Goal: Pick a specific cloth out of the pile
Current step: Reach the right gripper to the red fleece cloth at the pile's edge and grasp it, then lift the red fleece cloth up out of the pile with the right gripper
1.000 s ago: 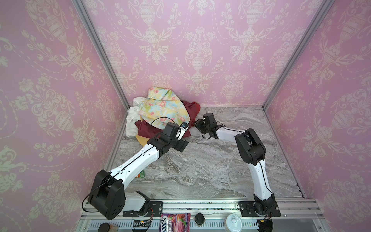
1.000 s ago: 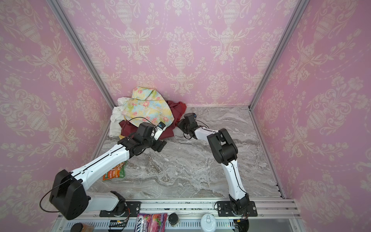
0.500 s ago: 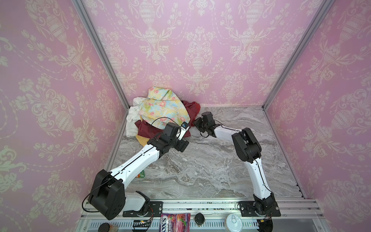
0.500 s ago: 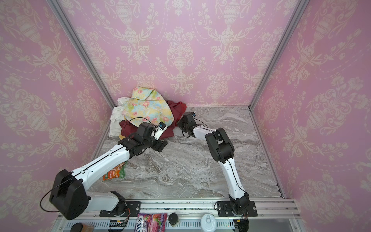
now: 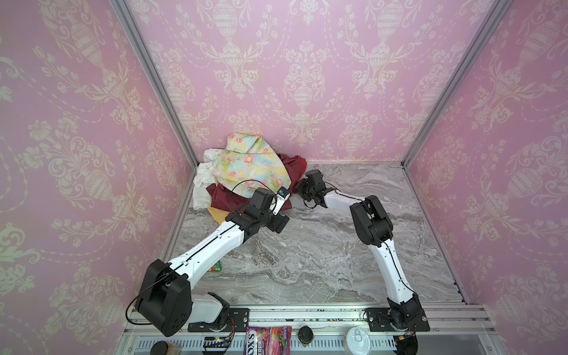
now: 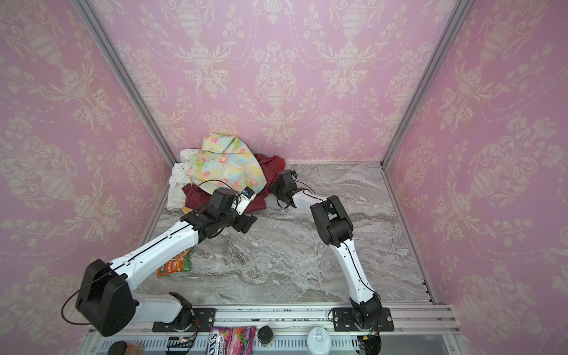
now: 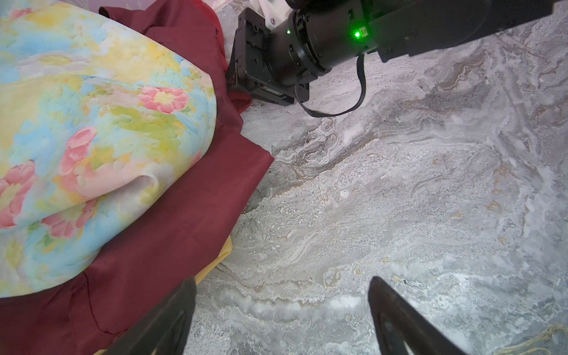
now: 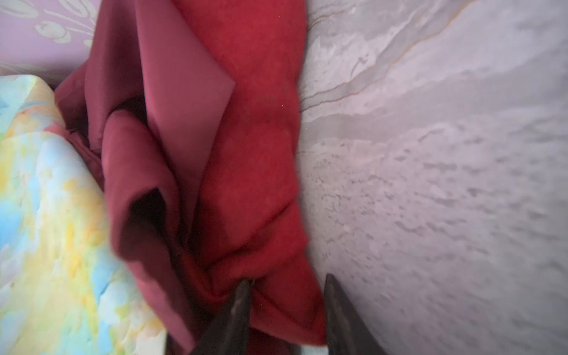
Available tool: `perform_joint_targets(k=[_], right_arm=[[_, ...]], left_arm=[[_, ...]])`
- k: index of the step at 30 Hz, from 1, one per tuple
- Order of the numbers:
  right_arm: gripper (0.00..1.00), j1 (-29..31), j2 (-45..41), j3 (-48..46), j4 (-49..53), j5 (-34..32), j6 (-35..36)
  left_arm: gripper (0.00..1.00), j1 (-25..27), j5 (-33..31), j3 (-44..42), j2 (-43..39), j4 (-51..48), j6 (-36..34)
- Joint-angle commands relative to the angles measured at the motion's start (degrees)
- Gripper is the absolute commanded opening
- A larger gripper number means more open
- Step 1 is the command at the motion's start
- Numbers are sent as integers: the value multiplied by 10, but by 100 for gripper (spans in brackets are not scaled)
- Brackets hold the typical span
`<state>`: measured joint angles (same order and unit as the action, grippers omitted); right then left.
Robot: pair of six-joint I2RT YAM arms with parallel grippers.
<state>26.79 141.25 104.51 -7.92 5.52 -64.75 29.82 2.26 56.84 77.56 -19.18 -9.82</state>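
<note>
The pile sits in the back left corner, with a pastel floral cloth on top of maroon, white and mustard cloths. The bright red cloth lies along the pile's right edge, beside a maroon fold, and shows as a sliver in both top views. My right gripper is low at that edge. Its fingers are partly closed, on either side of the red cloth's edge, not yet pinching it. My left gripper hovers open over bare marble beside the maroon cloth, holding nothing.
The marble table is boxed in by pink patterned walls on three sides. A snack packet lies under the left arm. A candy bag and a can sit beyond the front rail.
The right arm's elbow has swung left while its gripper stayed at the pile's edge and its fingers narrowed slightly. The left arm has not moved.
</note>
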Motion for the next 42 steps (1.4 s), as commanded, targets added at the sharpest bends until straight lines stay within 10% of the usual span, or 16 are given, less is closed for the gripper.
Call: perform_joint_targets(k=[1, 9, 14, 33, 42], right_arm=[[40, 4, 29, 22, 38, -16, -5], [30, 9, 70, 89, 57, -15, 2], [0, 10, 74, 117, 77, -23, 13], [0, -1, -101, 112, 127, -75, 112], [0, -2, -60, 335, 223, -43, 191]], left_arm=[[90, 3, -6, -10, -14, 5, -12], [90, 3, -19, -12, -11, 6, -19], [90, 3, -23, -15, -11, 7, -21], [91, -46, 11, -5, -30, 26, 42], [92, -108, 26, 7, -40, 34, 72]])
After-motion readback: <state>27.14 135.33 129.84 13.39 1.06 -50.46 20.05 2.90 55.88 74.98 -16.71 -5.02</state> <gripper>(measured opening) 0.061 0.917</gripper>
